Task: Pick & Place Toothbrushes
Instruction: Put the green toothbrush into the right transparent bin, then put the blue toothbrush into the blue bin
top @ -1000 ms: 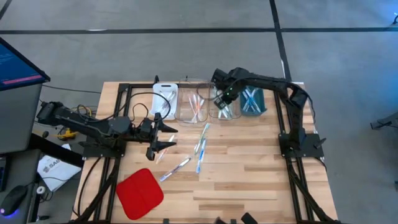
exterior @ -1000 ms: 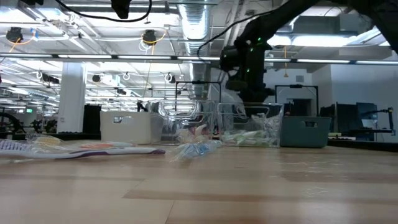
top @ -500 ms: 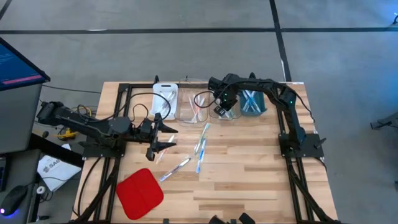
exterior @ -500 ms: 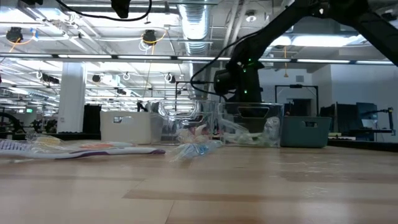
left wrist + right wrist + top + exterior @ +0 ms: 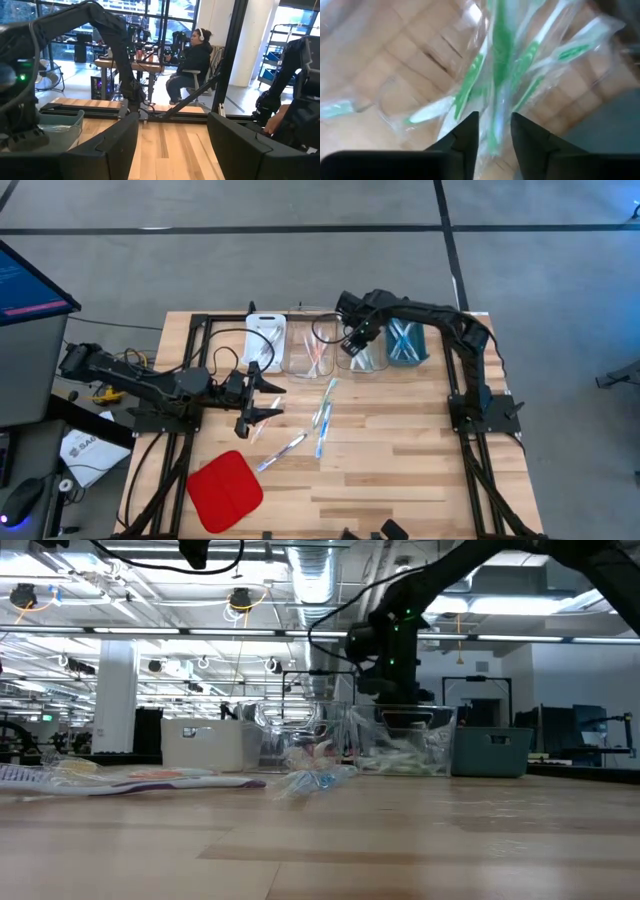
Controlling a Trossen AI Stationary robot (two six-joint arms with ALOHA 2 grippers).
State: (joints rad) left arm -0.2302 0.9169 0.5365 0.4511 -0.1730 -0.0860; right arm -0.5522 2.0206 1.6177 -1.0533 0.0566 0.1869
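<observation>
At upper centre of the high view, the right claw (image 5: 357, 340) hangs slightly spread, empty, just above green toothbrushes (image 5: 470, 82) in a clear tray (image 5: 361, 361).

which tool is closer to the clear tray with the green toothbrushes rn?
Right. The right tool hangs just above the clear tray of green toothbrushes. The left tool waits well off toward the table's left, beside the loose brushes.

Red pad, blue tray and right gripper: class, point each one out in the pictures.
Red pad (image 5: 224, 490): high view, middle of the pad.
Blue tray (image 5: 406, 344): high view, inside the tray.
Right gripper (image 5: 355, 344): high view, between its fingertips, over the clear tray of green toothbrushes.
</observation>
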